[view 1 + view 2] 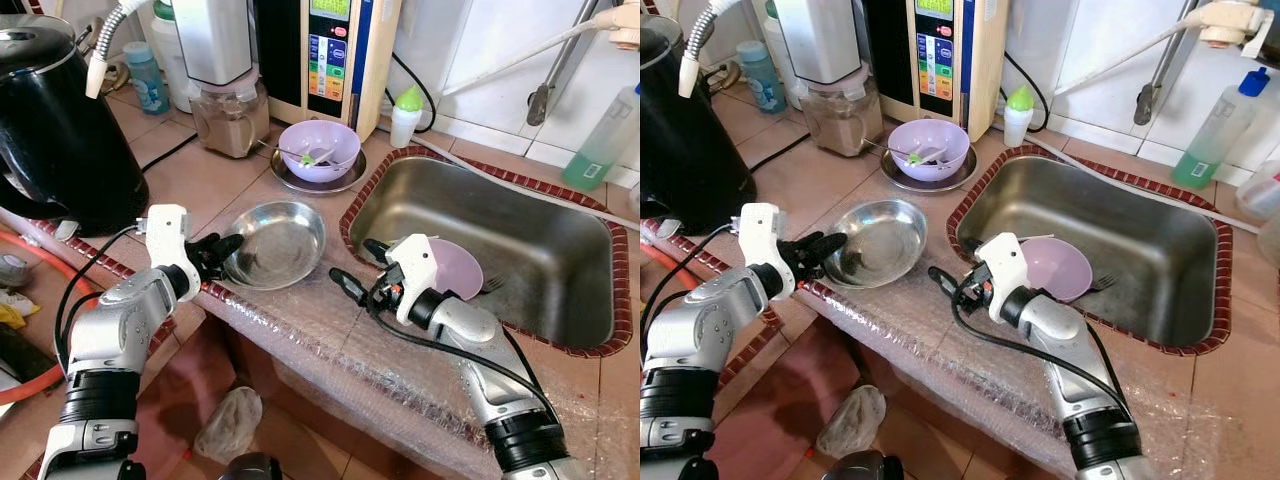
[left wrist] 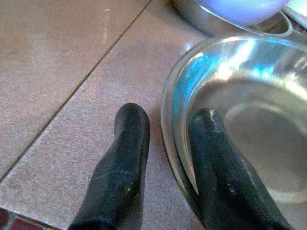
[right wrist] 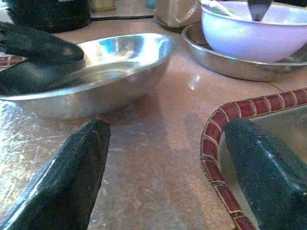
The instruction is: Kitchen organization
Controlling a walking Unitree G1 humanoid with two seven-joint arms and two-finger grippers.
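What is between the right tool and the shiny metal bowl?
Only bare pink countertop. In the right wrist view, nothing lies between the open right tool and the steel bowl, whose far rim the left tool straddles.

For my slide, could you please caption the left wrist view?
Left gripper fingers straddling the rim of the steel bowl on the tiled counter.

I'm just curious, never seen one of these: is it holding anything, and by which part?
The left pincer straddles the near rim of the steel bowl, one finger inside, one outside; whether it is clamped cannot be told. The right pincer is open, holding nothing.
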